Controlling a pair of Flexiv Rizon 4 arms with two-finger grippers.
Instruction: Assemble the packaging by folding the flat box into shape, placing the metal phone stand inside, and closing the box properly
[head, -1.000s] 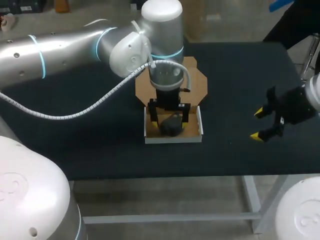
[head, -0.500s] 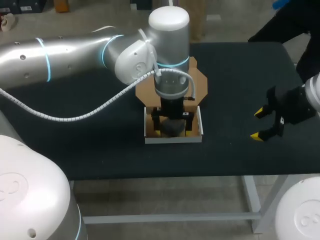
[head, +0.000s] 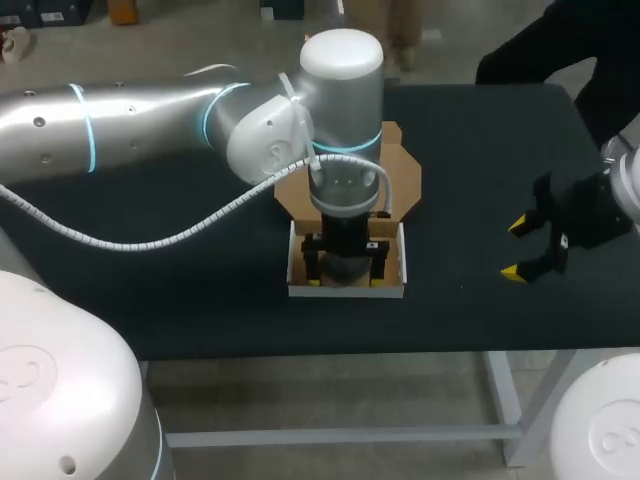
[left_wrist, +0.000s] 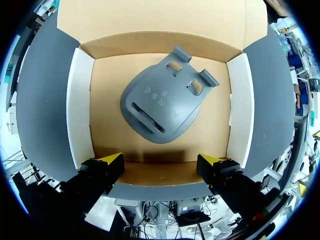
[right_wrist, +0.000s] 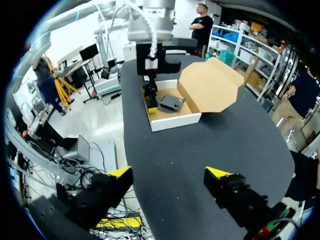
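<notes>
Brown cardboard fills your left wrist view: the box (left_wrist: 82, 110) is folded into shape, white walls up and brown floor showing. The grey metal phone stand (left_wrist: 160, 105) lies flat on that floor, roughly in the middle and clear of all four walls. Your left gripper (left_wrist: 165, 162) hangs straight over the box with its yellow tips spread wide at the front wall, one toward each front corner. The stand is ahead of them and neither finger touches it, so those jaws hold nothing. The box's lid (head: 405, 180) is open, folded back behind the box over the black table (head: 200, 290). In the head view your left arm (head: 150, 120) partly hides it where it crosses to the box. Your right gripper (head: 522, 248) sits well off to the box's right, above the table, jaws wide with nothing between the tips. From your right wrist view the box is ahead of that gripper, well apart from it, lid open and stand inside.
</notes>
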